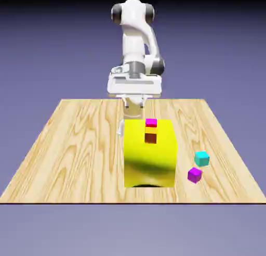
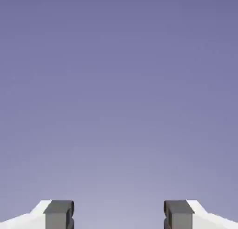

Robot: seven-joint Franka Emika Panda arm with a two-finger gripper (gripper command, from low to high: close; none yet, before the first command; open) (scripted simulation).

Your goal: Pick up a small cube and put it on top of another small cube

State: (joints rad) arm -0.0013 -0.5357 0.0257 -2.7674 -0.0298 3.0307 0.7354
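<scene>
A: What is the exterior view showing?
B: The white arm [image 1: 136, 41] is hanging over the far part of the wooden counter [image 1: 67, 145], its fingers [image 1: 133, 110] just behind a big yellow block [image 1: 150, 158]. A small magenta cube [image 1: 151, 122] is sitting on the block's top, with a small orange-brown cube just in front of it. The small teal cube [image 1: 202, 158] is lying on the counter near the exterior view's right of the block, and a small purple-magenta cube [image 1: 194, 175] is sitting just beside it, nearer the camera.
A: And the hand view?
B: Only blue-violet backdrop is showing. The two grey fingers [image 2: 59, 214] are standing apart, gripping nothing.
</scene>
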